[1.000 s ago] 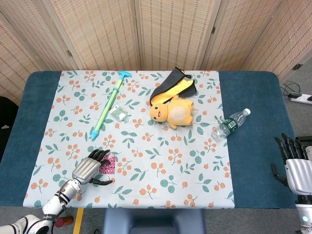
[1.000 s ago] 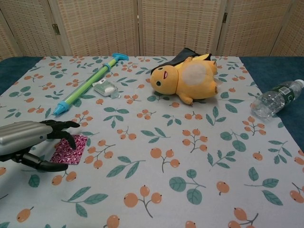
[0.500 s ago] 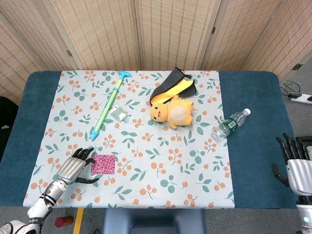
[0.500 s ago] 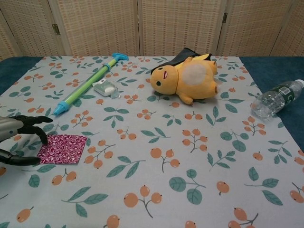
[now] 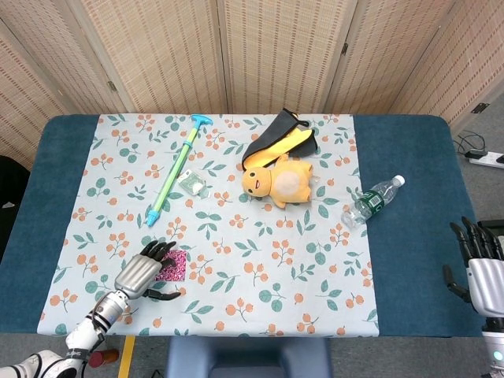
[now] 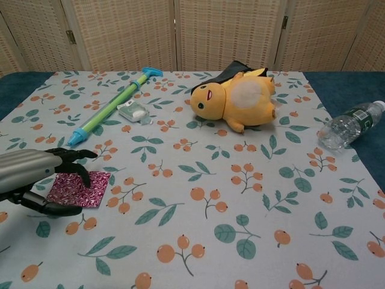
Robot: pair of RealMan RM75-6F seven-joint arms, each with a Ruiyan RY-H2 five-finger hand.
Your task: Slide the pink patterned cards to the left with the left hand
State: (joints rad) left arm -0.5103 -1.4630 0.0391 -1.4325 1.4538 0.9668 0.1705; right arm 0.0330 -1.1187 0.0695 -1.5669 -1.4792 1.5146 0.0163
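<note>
- Pink patterned cards (image 6: 80,188) lie flat on the floral tablecloth (image 5: 236,236) near its front-left corner; in the head view (image 5: 175,265) only their right part shows past the hand.
- Left hand (image 5: 145,270) hangs over the left part of the cards, palm down, its dark fingers (image 6: 77,154) spread and reaching across the top edge of the pink stack, one fingertip bent down onto or just above the card surface; whether it presses on the cards cannot be told.
- Its thumb (image 6: 53,209) lies along the near edge of the cards, so the stack sits between thumb and fingers, which are apart and not closed around it.
- Right hand (image 5: 480,264) is held level off the table's right edge, over the floor, fingers apart and holding nothing; the chest view does not show it.
- Green-and-blue water squirter (image 5: 175,170) lies diagonally on the cloth's back left, well apart from the cards.
- Small clear packet with a green label (image 6: 133,112) rests just beside the squirter's middle.
- Yellow plush toy (image 6: 236,96) lies on its side at the back centre, resting against a black-and-yellow pouch (image 5: 277,138).
- Clear plastic water bottle (image 5: 373,200) with a green label lies on its side across the cloth's right edge, its cap end over the blue table cover (image 5: 409,173).
</note>
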